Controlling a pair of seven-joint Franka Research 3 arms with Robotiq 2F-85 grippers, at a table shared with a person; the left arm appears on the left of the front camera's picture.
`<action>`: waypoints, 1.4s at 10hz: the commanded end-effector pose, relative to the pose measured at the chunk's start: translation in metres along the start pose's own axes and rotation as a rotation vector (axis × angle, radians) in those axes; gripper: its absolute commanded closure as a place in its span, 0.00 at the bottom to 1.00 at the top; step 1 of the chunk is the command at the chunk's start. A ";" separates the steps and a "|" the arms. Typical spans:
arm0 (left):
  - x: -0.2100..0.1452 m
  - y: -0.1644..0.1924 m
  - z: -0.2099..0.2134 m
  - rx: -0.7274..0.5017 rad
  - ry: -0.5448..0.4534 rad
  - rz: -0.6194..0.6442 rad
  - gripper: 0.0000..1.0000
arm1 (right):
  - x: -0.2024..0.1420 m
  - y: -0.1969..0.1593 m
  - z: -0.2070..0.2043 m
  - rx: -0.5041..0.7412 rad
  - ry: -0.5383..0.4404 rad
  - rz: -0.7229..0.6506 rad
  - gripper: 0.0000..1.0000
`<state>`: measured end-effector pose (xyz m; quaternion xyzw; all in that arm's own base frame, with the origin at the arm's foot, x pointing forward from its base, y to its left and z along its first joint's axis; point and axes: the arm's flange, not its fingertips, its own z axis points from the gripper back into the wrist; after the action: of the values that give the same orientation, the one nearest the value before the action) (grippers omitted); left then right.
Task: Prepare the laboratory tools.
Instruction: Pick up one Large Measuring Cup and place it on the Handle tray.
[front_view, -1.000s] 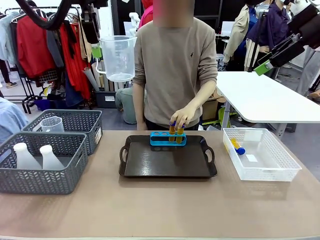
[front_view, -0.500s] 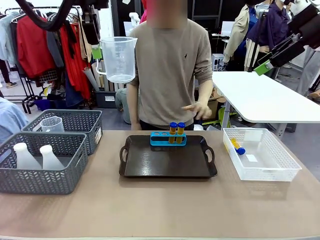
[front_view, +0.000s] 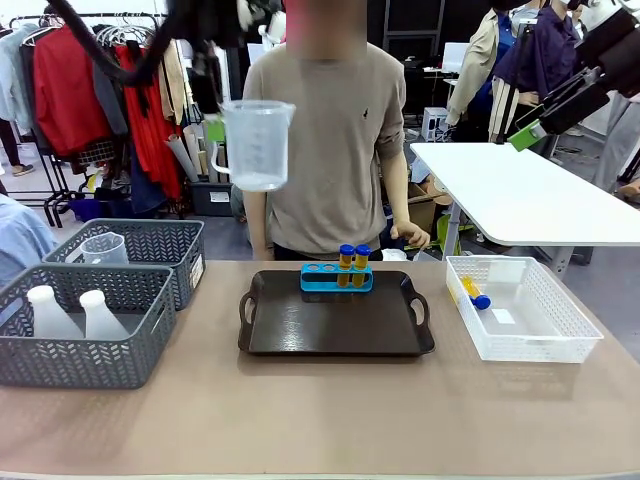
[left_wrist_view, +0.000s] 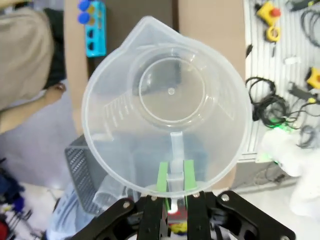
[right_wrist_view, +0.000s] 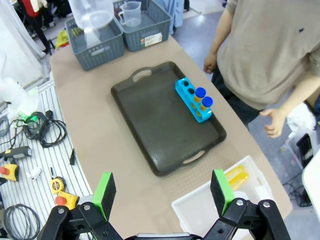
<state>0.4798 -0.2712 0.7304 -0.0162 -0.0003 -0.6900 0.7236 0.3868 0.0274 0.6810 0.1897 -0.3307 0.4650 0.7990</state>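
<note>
So the left fingers are clenched on the handle of the clear measuring beaker, holding it upright and high above the tabletop, roughly over the gap between the grey baskets and the dark tray. My guess is it's that high to clear the basket walls. The right fingers are spread wide and empty, parked up off to the side, probably out of the person's way. The blue rack sits at the tray's far edge with two blue-capped tubes in its right-hand holes, which leaves the near part of the tray bare for bigger stuff. At least one more tube lies in the white basket, and I can't tell if there's a second. Two flasks wait in the front grey basket. The person's hand hangs back from the tabletop.
</note>
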 end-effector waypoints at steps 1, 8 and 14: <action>0.039 0.021 -0.022 -0.042 0.052 -0.069 1.00 | 0.001 -0.001 0.000 0.014 -0.025 0.015 0.00; 0.141 0.083 -0.168 -0.022 0.000 -0.119 1.00 | 0.001 -0.001 0.000 0.014 -0.025 0.015 0.00; 0.156 0.106 -0.225 0.029 0.032 -0.146 1.00 | 0.001 -0.001 0.000 0.014 -0.025 0.015 0.00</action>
<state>0.5913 -0.4339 0.4952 0.0104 -0.0015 -0.7435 0.6686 0.3867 0.0276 0.6810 0.1894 -0.3305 0.4650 0.7991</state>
